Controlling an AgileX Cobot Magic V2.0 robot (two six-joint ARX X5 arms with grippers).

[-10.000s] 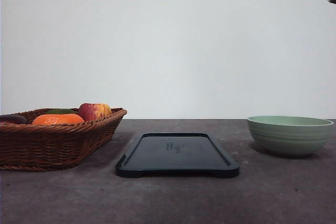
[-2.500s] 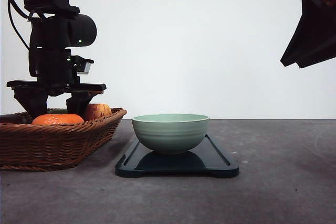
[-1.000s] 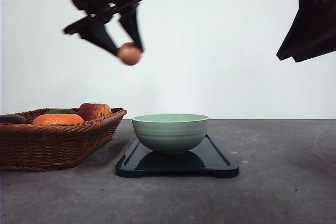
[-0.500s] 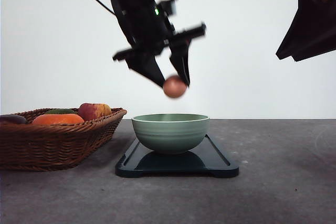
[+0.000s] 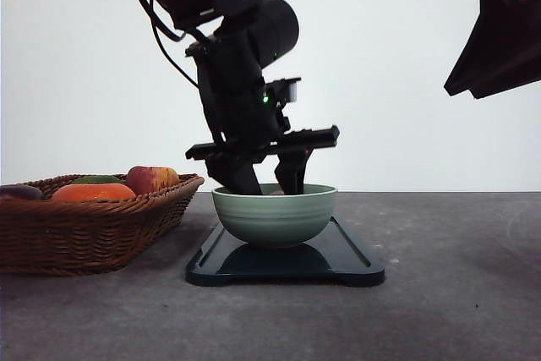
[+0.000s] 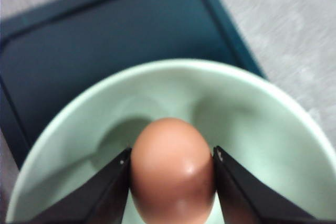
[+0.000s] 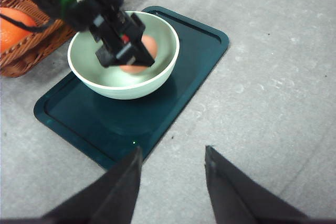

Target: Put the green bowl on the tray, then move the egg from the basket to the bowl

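The egg (image 6: pixel 172 169) is pinched between both fingers of the left hand (image 5: pixel 269 185), inside the green bowl (image 5: pixel 274 213). The bowl stands on the tray (image 5: pixel 355 259), toward its left end. The basket (image 5: pixel 84 230) sits on the desk (image 5: pixel 456 293) just left of the tray. The right hand (image 7: pixel 172 174) is raised above the desk, fingers spread.

Your left gripper (image 5: pixel 269 185) has come down from above the green bowl (image 5: pixel 274 214) and now reaches inside it, so the egg (image 6: pixel 172 169) it clamps sits below the rim.
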